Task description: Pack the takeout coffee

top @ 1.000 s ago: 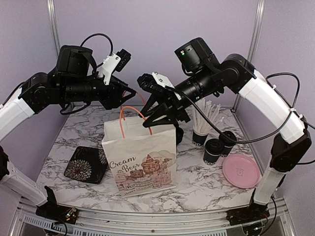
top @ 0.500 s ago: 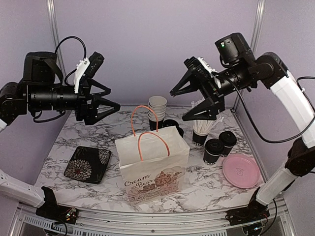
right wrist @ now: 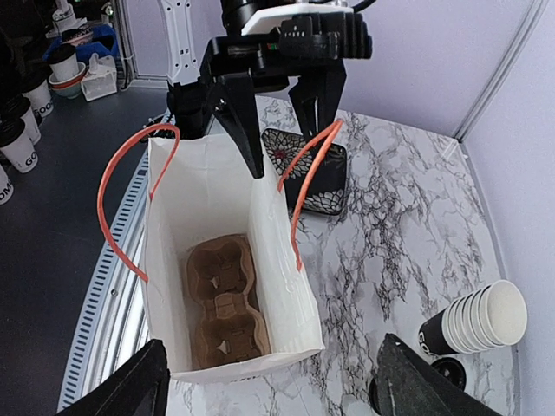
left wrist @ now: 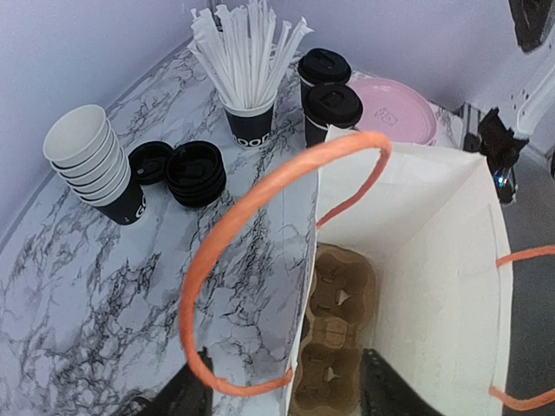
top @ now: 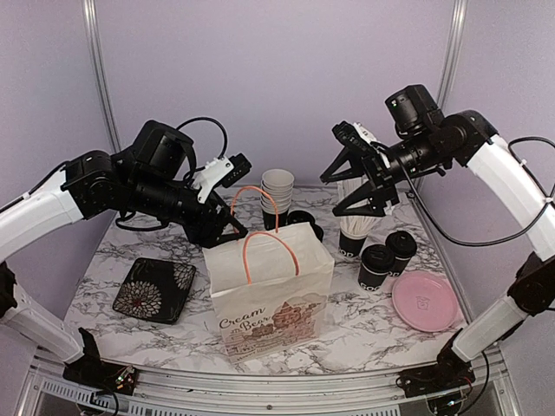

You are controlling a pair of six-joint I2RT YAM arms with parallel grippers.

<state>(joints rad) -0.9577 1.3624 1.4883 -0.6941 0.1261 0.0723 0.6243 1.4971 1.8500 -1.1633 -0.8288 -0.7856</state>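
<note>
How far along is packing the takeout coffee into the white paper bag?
Early. Done: the white paper bag stands open with a brown cardboard cup carrier inside. In hand: nothing; the left gripper, open, is at the bag's orange handle and the right gripper hovers open. Left: both lidded black paper cups stand outside, beside the pink plate.

A paper bag (top: 273, 295) stands open (centre) on the marble table (top: 130, 251), between a patterned dish (top: 153, 290) and a pink plate (top: 425, 301). Behind: lidded coffee cups (top: 378, 266), straw cup (top: 353, 238), stacked cups (top: 277, 198), loose lids (top: 302, 218).
</note>
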